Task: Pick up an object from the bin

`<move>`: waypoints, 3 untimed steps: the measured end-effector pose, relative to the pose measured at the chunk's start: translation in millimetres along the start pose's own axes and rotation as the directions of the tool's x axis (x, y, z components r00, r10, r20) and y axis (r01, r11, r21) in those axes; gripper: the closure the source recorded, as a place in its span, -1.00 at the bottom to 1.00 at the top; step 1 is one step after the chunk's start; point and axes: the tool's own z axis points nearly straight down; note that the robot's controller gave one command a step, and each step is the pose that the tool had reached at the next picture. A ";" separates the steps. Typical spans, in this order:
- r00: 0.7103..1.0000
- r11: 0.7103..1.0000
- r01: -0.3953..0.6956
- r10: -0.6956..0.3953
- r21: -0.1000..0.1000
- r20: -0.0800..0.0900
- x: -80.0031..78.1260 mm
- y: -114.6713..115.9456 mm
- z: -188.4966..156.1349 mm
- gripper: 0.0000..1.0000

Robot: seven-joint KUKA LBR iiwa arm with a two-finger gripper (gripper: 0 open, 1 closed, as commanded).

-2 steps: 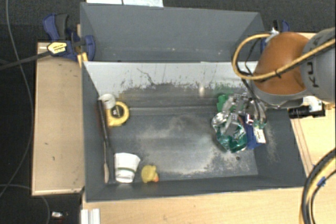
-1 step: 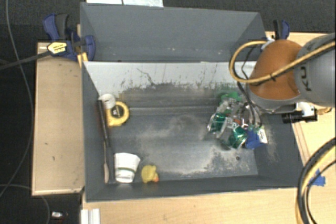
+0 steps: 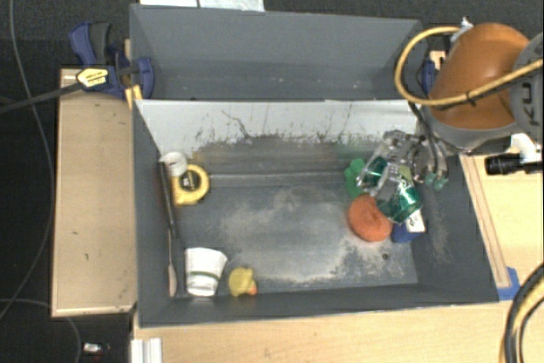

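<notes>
Gripper (image 3: 389, 176): low in the right part of the grey bin (image 3: 280, 221), near the back wall, set among a small cluster of things. Whether it is apart or together cannot be told; its lower end merges with the clutter beneath it. Nothing can be confirmed as clamped.

Progress: the reach into the bin appears made. Grasp not verified. Lift not done, judging by how low the gripper sits and how the cluster rests on the bin floor. Remaining, in my judgement: secure one thing, raise it clear of the walls.

Likely thing: a crumpled green item (image 3: 399, 198), shiny, irregular in shape, directly under the gripper and touching it or very nearly so. A second green piece (image 3: 354, 175) lies just to the left of the gripper. An orange rounded lump (image 3: 370, 221) sits just in front of the green item, touching it. A small blue-and-white piece (image 3: 410, 227) lies beside the lump on its right.

Elsewhere: well apart, along the left side, lie a yellow ring-shaped thing (image 3: 190, 184), a long thin rod (image 3: 168, 225), a white cup (image 3: 204, 270) on its side and a small yellow thing (image 3: 242, 281). None are near the gripper.
</notes>
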 end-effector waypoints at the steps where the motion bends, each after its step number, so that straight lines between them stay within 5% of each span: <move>1: 1.000 1.000 0.000 0.000 0.000 0.000 0.0 0.0 0.0 1.00; 2: 1.000 1.000 -0.024 0.024 -0.001 0.004 -2.9 -2.8 -11.8 1.00; 3: 0.983 0.983 -0.184 0.184 -0.001 0.001 -1.3 -18.1 -61.2 1.00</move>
